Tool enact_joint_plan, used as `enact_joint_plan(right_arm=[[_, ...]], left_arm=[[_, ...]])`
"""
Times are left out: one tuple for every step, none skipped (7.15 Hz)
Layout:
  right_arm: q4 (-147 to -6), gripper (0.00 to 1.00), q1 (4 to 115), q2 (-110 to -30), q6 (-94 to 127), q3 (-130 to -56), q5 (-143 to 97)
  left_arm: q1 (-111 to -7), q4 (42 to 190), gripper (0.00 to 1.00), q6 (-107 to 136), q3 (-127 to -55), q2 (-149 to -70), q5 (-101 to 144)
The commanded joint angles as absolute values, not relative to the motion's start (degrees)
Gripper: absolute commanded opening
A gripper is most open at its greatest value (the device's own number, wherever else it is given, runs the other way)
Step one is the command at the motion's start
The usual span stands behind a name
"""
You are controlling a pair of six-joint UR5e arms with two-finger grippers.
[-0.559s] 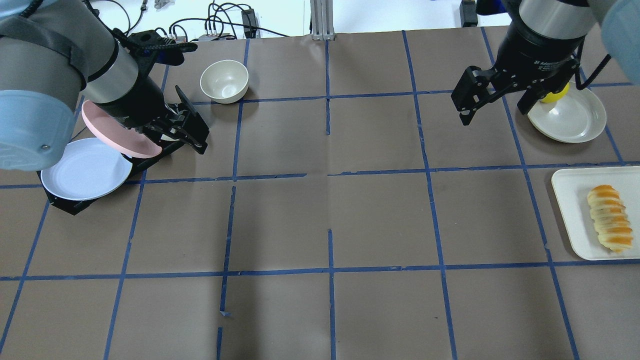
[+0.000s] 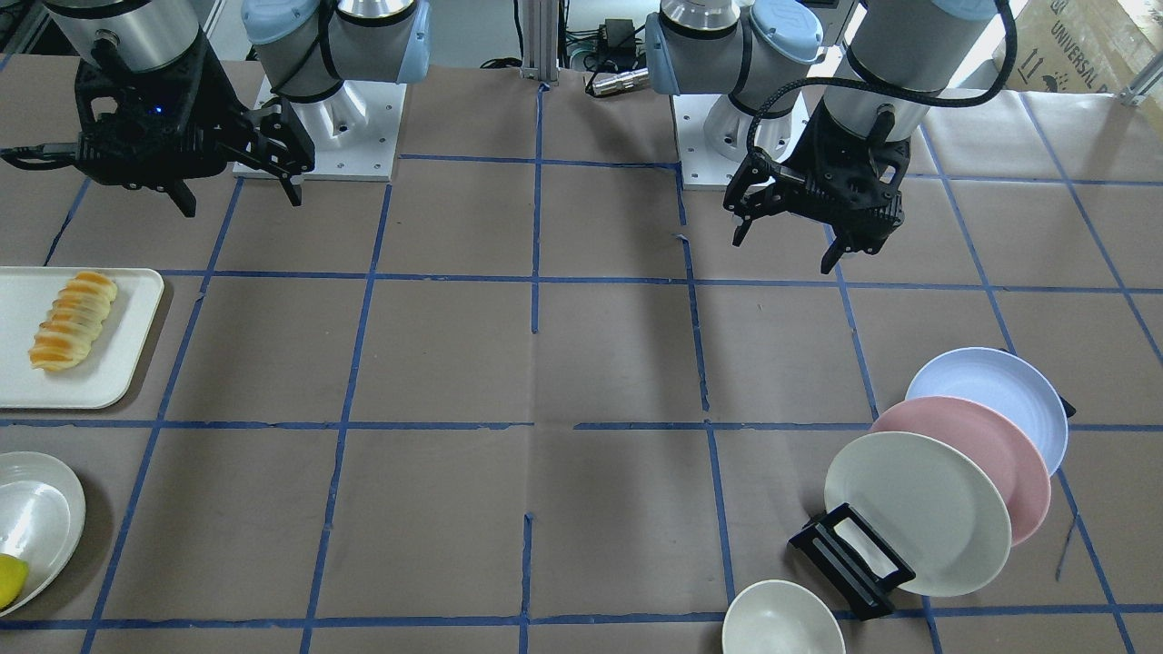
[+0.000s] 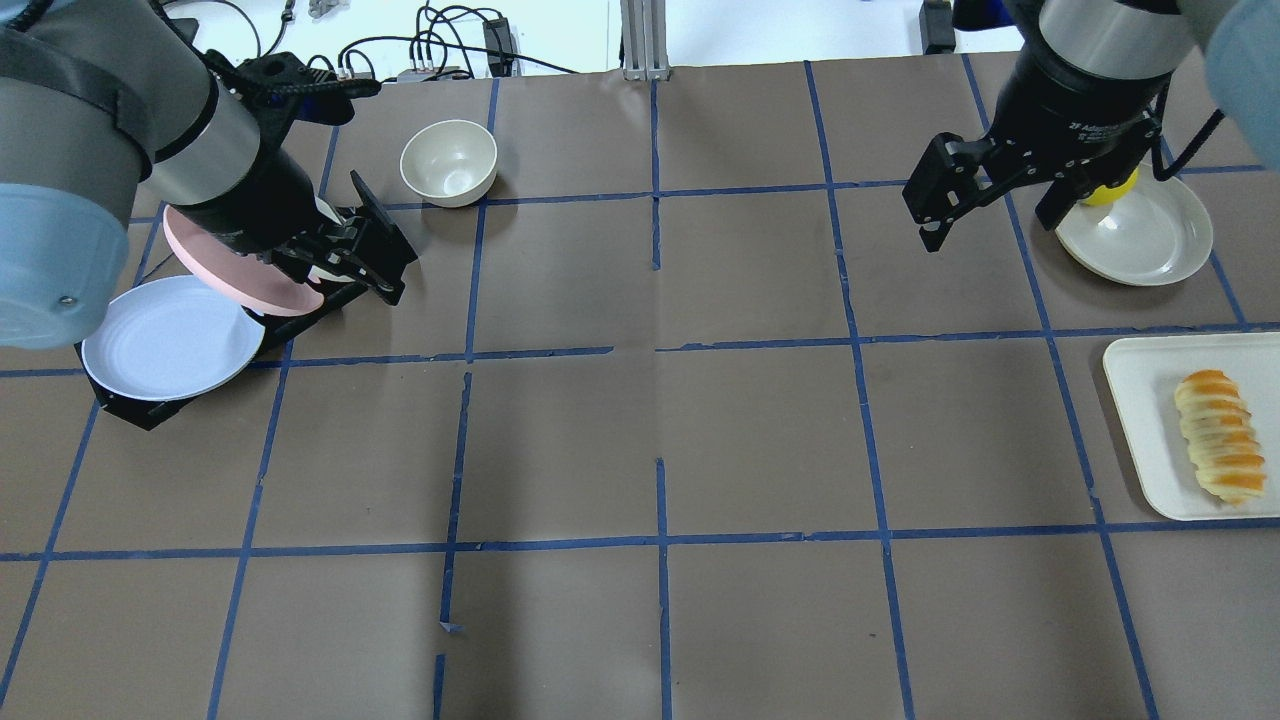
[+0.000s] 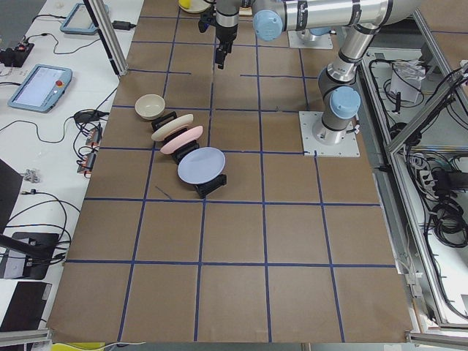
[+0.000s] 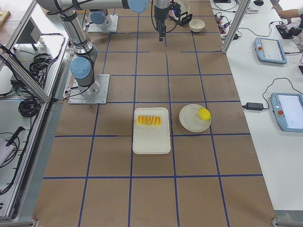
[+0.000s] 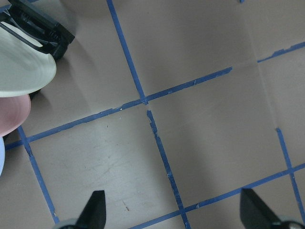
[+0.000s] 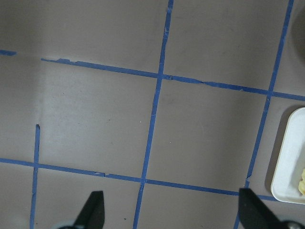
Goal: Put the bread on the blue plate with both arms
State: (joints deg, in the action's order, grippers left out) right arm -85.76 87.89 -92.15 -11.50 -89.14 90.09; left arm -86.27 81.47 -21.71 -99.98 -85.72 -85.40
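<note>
A: Grippers?
B: Left gripper (image 2: 783, 247) & right gripper (image 2: 241, 202) both spread wide, empty, above the table.
A: Bread?
B: Bread (image 3: 1220, 437) lies flat on white tray (image 3: 1140, 400), right arm's side. Blue plate (image 3: 170, 340) leans in rack (image 3: 140, 412), rim exposed, prob. for left arm's grasp.

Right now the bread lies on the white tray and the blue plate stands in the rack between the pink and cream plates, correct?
No. The blue plate stands at one end of the rack; the pink plate is in the middle, as the exterior front-facing view shows.
</note>
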Motion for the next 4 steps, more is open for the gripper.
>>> enact_joint_plan(right_arm=[[-85.69,1.00,87.63,-91.94,-11.86,-89.21,90.26],[-86.04,1.00,87.19,-91.67,-13.34,-89.64,90.79],[-86.57,1.00,85.88,-91.76,-18.49,-90.78,91.23],[-88.66,1.00,82.04,-91.76,-23.33,-92.88,91.93]], left_arm=[[-86.31,82.26,1.00,-21.88,-101.41,-84.38,-85.78],[-86.13,82.35,1.00,-22.41,-101.25,-83.68,-85.87],[-83.87,82.35,1.00,-23.98,-101.16,-83.67,-87.09],[-79.24,82.61,1.00,-30.78,-101.68,-83.85,-88.06]])
